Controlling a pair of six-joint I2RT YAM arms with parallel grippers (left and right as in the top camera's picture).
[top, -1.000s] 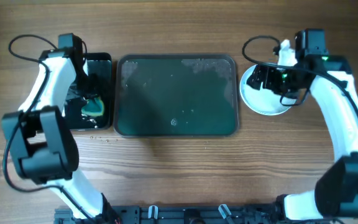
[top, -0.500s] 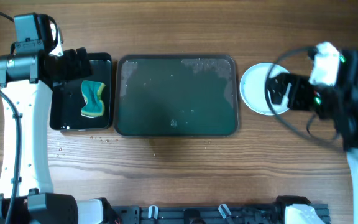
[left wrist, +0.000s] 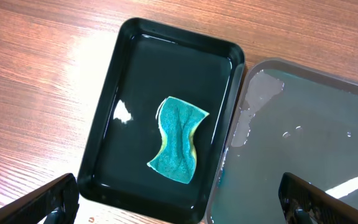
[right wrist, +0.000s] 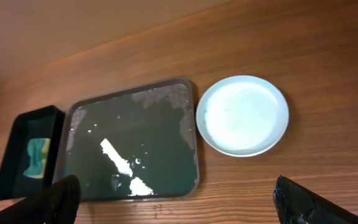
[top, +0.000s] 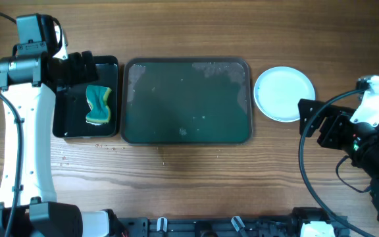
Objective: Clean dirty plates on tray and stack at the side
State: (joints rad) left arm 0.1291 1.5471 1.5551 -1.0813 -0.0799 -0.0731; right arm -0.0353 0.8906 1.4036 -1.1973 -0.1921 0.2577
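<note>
Plates (top: 284, 94) sit just off the right end of the tray (top: 187, 99), which is bare except for wet streaks, so stacking looks done to me, though from above I can't tell how many are piled there. Your sponge (top: 98, 104) is parked in the black bin (top: 68, 125), and left gripper (top: 79, 68) and right gripper (top: 318, 122) both hang spread wide, holding nothing, neither touching the pile.

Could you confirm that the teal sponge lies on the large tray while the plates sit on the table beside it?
Not quite: the sponge lies in the smaller black bin beside the tray, as the left wrist view shows. The plates do sit on the table beside the tray.
</note>
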